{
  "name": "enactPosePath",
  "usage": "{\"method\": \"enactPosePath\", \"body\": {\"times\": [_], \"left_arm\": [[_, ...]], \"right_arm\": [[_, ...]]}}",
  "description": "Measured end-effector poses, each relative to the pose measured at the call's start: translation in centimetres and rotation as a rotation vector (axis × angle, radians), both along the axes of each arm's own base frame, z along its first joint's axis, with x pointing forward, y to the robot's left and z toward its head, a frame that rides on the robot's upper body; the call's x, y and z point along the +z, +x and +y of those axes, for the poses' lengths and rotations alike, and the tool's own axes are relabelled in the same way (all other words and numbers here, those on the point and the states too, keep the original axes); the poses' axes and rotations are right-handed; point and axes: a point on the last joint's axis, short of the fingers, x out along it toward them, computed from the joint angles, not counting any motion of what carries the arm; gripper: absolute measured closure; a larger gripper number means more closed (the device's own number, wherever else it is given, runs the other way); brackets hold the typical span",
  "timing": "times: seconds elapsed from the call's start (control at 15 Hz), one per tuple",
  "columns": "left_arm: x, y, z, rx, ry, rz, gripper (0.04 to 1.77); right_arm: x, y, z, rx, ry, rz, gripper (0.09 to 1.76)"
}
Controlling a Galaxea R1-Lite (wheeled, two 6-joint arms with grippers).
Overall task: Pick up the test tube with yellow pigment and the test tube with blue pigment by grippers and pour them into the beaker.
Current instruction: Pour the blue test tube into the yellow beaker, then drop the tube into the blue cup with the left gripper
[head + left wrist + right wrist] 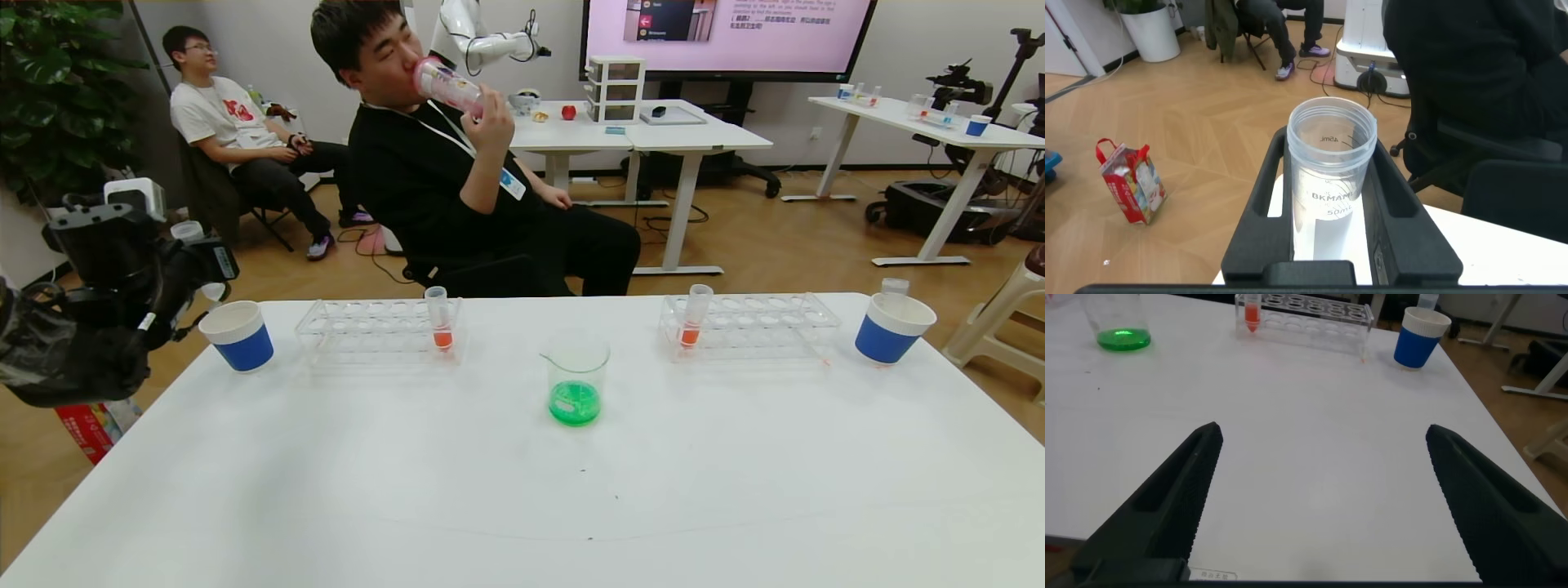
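Green liquid sits in the beaker (577, 380) in the middle of the table (522, 490). Left tool (1331, 204) is clamped on an empty test tube (1331, 163) past the table's left edge. Right tool (1323, 498) hangs with fingers wide apart over the table.

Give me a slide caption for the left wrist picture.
Left gripper clamps an empty clear tube above wooden floor, beside the table edge.
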Motion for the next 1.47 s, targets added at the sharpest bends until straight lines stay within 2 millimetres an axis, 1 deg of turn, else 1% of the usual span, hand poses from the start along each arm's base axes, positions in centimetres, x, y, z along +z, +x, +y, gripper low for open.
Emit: {"method": "enactPosePath", "body": {"times": [0.2, 0.47, 0.67, 0.8, 0.93, 1.13, 1.2, 1.27, 1.33, 1.4, 1.47], "left_arm": [[-1.0, 0.8, 0.2, 0.003, 0.012, -0.05, 1.32], [-4.1, 1.5, 0.5, 0.015, 0.0, 0.001, 1.32], [-5.9, 1.7, 0.5, 0.014, -0.006, -0.021, 1.32], [-7.3, 1.7, 0.5, 0.014, -0.015, 0.008, 1.32], [-7.9, 1.7, 0.6, 0.015, -0.018, 0.023, 1.32], [-8.1, 1.7, 0.6, 0.014, -0.019, 0.028, 1.32], [-8.1, 1.7, 0.6, 0.014, -0.019, 0.027, 1.24], [-8.1, 1.7, 0.6, 0.012, -0.019, 0.027, 1.02], [-8.0, 1.7, 0.6, 0.012, -0.019, 0.025, 0.63], [-8.0, 1.7, 0.6, 0.013, -0.019, 0.024, 0.3], [-7.9, 1.7, 0.6, 0.013, -0.018, 0.022, 0.1]], "right_arm": [[0.0, 0.0, 0.0, -0.001, 0.0, 0.0, 0.11], [0.0, 0.0, 0.0, -0.001, 0.0, 0.0, 0.11], [0.0, 0.0, 0.0, -0.001, 0.0, 0.0, 0.11], [0.0, 0.0, 0.0, -0.001, 0.0, 0.0, 0.11], [0.0, 0.0, 0.0, -0.001, 0.0, 0.0, 0.11], [0.0, 0.0, 0.0, 0.0, 0.0, 0.0, 0.11], [0.0, 0.0, 0.0, 0.0, 0.0, 0.0, 0.11], [0.0, 0.0, 0.0, 0.0, 0.0, 0.0, 0.11], [0.0, 0.0, 0.0, 0.0, 0.0, 0.0, 0.11], [0.0, 0.0, 0.0, 0.0, 0.0, 0.0, 0.11], [0.0, 0.0, 0.0, 0.0, 0.0, 0.0, 0.11]]}}
